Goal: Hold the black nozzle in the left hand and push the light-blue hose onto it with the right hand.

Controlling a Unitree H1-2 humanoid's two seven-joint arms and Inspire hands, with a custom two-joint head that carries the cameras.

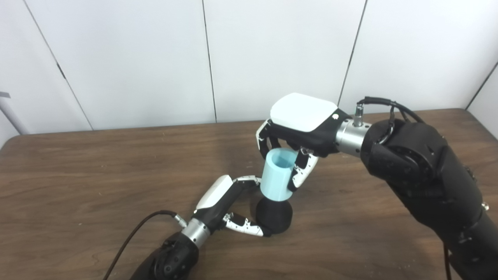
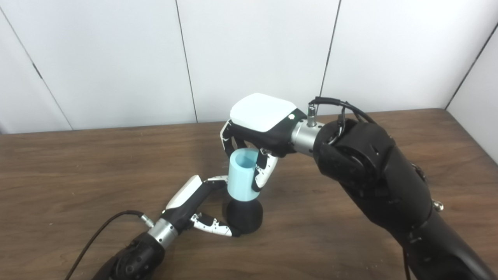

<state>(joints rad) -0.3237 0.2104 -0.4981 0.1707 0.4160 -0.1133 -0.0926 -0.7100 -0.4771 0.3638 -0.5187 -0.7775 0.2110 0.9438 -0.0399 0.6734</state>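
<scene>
Gripping the light-blue hose (image 1: pixel 277 175) from above, the right hand (image 1: pixel 297 130) is seating it on the black nozzle (image 1: pixel 274 216), which the left hand (image 1: pixel 229 208) is pinching on the surface (image 1: pixel 97 175); tilted pressure could tip both.

A matte black, rounded, dome-like nozzle (image 1: pixel 274 216) stands upright on the wooden table, its broad base down and its narrower top hidden inside the piece above it. A smooth light-blue plastic hose section (image 1: pixel 277 175), a short open-topped cylinder with a slightly flared lower rim, sits upright on top of the nozzle, its hollow mouth facing up. The two form one vertical stack near the middle of the table, the hose leaning only a little, with its lower edge meeting the nozzle's rounded shoulder.
</scene>
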